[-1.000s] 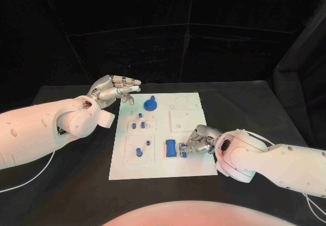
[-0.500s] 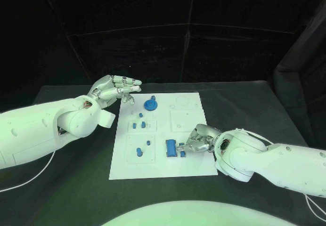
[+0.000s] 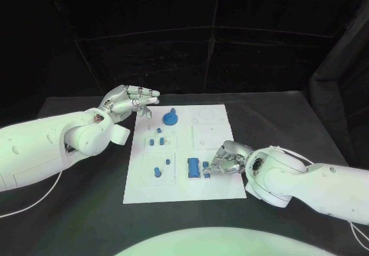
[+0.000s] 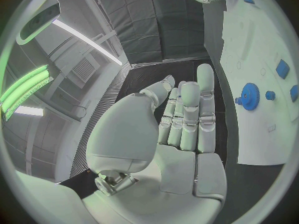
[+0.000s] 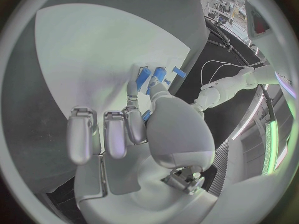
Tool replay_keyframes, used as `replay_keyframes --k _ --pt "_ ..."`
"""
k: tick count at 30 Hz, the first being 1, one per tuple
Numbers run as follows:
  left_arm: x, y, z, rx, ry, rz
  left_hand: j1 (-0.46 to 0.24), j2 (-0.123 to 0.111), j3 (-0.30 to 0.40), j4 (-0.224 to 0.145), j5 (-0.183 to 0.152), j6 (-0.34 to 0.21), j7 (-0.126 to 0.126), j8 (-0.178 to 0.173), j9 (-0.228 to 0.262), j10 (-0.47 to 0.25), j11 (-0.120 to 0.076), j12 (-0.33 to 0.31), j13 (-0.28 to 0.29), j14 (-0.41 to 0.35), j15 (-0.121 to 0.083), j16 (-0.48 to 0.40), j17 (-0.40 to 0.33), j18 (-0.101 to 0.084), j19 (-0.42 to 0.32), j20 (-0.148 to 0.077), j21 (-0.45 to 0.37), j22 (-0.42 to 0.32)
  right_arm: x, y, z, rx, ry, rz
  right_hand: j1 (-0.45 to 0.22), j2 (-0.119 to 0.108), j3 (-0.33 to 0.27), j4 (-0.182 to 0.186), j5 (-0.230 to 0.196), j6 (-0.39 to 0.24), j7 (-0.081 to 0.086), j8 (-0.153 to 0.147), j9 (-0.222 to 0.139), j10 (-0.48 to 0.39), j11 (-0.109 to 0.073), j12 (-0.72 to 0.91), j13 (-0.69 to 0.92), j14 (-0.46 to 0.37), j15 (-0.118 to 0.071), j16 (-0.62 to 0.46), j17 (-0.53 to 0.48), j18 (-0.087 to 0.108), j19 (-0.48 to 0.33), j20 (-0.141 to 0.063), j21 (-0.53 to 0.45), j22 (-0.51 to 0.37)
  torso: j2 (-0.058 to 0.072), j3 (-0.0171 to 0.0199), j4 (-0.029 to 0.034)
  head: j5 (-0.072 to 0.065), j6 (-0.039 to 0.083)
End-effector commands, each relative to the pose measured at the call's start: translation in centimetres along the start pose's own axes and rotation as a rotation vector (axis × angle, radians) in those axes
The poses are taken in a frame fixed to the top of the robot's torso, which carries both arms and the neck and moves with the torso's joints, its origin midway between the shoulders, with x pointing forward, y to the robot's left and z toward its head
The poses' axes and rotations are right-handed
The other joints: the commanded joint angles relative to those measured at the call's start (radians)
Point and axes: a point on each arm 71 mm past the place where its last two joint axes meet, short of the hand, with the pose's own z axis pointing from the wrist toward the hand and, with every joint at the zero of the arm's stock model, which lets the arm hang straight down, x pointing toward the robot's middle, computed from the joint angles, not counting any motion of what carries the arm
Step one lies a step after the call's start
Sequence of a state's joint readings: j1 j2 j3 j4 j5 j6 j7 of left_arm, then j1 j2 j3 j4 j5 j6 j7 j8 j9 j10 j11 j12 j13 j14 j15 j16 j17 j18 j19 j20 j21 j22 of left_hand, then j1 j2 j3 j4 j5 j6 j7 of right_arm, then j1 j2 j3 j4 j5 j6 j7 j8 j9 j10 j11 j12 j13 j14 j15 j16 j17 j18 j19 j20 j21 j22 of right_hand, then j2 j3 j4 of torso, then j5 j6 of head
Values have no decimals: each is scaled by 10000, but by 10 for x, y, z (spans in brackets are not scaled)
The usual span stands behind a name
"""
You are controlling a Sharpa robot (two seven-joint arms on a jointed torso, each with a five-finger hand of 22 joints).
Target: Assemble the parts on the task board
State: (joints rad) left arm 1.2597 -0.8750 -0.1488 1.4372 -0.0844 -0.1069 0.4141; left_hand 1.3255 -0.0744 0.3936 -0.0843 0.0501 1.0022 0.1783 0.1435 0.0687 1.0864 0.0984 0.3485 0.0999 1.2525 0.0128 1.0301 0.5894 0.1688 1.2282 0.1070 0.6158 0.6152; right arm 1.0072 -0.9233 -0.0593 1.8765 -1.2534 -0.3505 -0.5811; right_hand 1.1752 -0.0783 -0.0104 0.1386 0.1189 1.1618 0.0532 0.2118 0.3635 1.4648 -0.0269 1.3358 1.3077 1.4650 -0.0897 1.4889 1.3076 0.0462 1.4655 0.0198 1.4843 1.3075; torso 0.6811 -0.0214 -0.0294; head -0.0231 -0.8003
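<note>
The white task board lies in the middle of the table. My right hand hovers over its near right part, thumb and a finger closed above a small blue part right beside a blue rectangular block. My left hand hovers off the board's far left corner, fingers apart, holding nothing. A blue gear stands at the far end of the board. Small blue parts sit in the left-hand plates, one of them near the front.
The board carries square white plates, one on its right side with small holes. Black table surrounds the board on all sides. A white cable runs under my left arm.
My right hand has shifted very slightly over the small blue part beside the block. The left hand has stayed where it was.
</note>
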Motion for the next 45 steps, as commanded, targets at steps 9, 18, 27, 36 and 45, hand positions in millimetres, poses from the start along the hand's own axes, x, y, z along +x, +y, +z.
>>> replay_keyframes --k 9,18,27,36,45 --pt "1 -1 1 24 106 -76 23 70 -62 -19 10 -68 5 46 -7 -99 0 33 -2 -76 -12 -18 -10 134 4 23 -60 -9 2 2 -4 -652 478 -362 144 29 -178 -103 -16 -96 -1 -66 26 386 40 -46 1389 788 22 -33 1268 -108 348 15 -34 1142 -5 -1 4 -4 23" --pt "3 -1 1 -2 185 -106 64 123 -44 -36 12 -84 7 61 -7 -135 1 68 -9 -101 -10 -21 -40 135 3 24 -78 -20 2 0 0 -342 533 -593 113 231 -286 -43 -31 -63 -11 -57 49 394 36 -25 1402 792 23 -24 1284 -111 357 23 -25 1160 21 4 19 13 -37" --pt "4 -1 1 -7 209 -116 64 123 -44 -36 12 -84 7 61 -7 -135 1 68 -9 -101 -10 -21 -40 135 3 24 -78 -20 4 -2 7 145 550 -895 351 496 -337 -151 -1 -39 -31 -54 77 394 17 -37 1399 791 10 -27 1280 -112 361 18 -23 1169 -2 -6 17 55 -92" --pt "2 -1 1 -10 183 -106 64 123 -44 -36 12 -84 7 61 -7 -135 1 68 -9 -101 -10 -21 -40 135 3 24 -78 -20 2 0 8 -191 303 -839 462 458 -559 -281 -46 -78 -9 -86 92 390 29 -48 1397 787 14 -41 1260 -107 350 16 -40 1146 -18 -7 -12 83 -52" --pt "1 1 0 -41 97 -56 56 117 -57 -38 9 -97 16 65 -8 -155 10 84 -13 -116 -6 -27 -66 133 3 26 -85 -25 -9 -2 2 -1715 -124 1176 122 265 -1244 -58 -170 -644 190 -392 27 98 203 -806 1024 675 149 -379 771 18 70 119 -409 597 -140 -36 -18 44 130"
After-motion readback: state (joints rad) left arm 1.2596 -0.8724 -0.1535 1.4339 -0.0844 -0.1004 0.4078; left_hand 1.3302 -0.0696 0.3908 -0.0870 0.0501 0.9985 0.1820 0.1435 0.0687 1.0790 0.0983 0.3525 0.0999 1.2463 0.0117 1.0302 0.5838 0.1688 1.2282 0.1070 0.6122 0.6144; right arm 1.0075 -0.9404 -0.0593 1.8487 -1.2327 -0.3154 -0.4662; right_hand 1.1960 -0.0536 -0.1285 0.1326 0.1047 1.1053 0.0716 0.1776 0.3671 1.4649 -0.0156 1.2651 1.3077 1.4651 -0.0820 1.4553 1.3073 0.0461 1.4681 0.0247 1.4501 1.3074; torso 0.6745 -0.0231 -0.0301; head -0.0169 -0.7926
